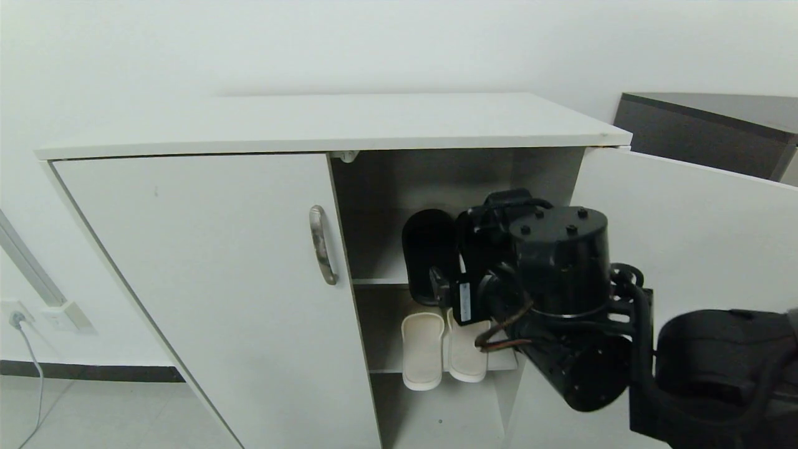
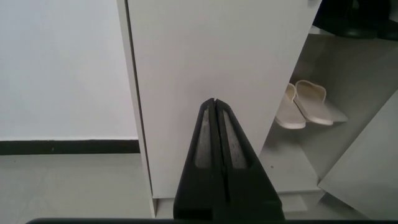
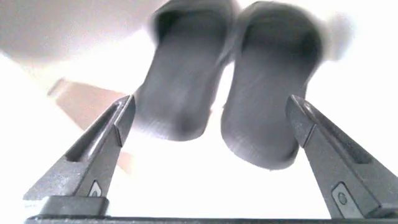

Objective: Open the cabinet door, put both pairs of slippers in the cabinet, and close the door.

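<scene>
The white cabinet (image 1: 336, 121) has its left door (image 1: 206, 280) shut and its right door (image 1: 686, 218) swung wide open. A pair of black slippers (image 3: 224, 93) lies on the upper shelf, and one black slipper (image 1: 427, 249) shows beside my right wrist. My right gripper (image 3: 211, 109) is open just in front of them, its fingers either side of the pair and not touching. White slippers (image 1: 442, 349) (image 2: 308, 102) lie side by side on the lower shelf, heels hanging over its edge. My left gripper (image 2: 214, 102) is shut on nothing, low before the shut door.
A metal handle (image 1: 322, 244) sits on the shut left door. A wall socket with a cable (image 1: 15, 319) is at the far left near the floor. A dark desk (image 1: 711, 131) stands behind the open door. The bottom compartment (image 1: 442, 411) holds nothing.
</scene>
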### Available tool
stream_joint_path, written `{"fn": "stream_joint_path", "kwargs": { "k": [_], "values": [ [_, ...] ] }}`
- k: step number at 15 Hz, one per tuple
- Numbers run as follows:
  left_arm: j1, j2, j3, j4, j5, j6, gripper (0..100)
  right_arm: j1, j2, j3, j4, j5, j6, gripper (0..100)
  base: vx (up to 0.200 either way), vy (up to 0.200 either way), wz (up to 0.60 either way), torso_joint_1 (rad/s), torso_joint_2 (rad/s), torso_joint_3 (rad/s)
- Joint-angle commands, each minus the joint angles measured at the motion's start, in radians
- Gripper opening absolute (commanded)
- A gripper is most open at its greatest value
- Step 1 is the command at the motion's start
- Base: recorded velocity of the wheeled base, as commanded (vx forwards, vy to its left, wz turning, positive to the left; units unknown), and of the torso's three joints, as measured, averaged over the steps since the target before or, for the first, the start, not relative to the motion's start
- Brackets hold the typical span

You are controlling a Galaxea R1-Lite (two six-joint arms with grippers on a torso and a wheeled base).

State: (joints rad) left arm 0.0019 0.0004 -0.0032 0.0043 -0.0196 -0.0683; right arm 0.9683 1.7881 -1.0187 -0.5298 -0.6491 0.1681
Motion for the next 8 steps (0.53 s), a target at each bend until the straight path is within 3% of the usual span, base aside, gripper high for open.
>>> {"fn": "stream_joint_path", "kwargs": {
  "k": [1, 3, 4, 8],
  "values": [
    [0.001, 0.001, 0.000, -0.001, 0.000, -0.001, 0, 0.035, -0.078, 0.134, -0.062, 0.055, -0.002, 100, 0.000, 0.000, 0.00, 0.000, 0.00, 0.000],
    [0.000, 0.000, 0.000, 0.000, 0.000, -0.001, 0, 0.035, -0.078, 0.164, -0.073, 0.077, -0.004, 100, 0.000, 0.000, 0.00, 0.000, 0.00, 0.000],
    [0.000, 0.001, 0.000, 0.000, 0.000, -0.001, 0, 0.035, -0.078, 0.166, -0.073, 0.080, -0.004, 0, 0.000, 0.000, 0.00, 0.000, 0.00, 0.000],
    [0.000, 0.001, 0.000, 0.000, 0.000, -0.001, 0, 0.035, -0.075, 0.178, -0.073, 0.077, -0.007, 0, 0.000, 0.000, 0.00, 0.000, 0.00, 0.000]
  ]
}}
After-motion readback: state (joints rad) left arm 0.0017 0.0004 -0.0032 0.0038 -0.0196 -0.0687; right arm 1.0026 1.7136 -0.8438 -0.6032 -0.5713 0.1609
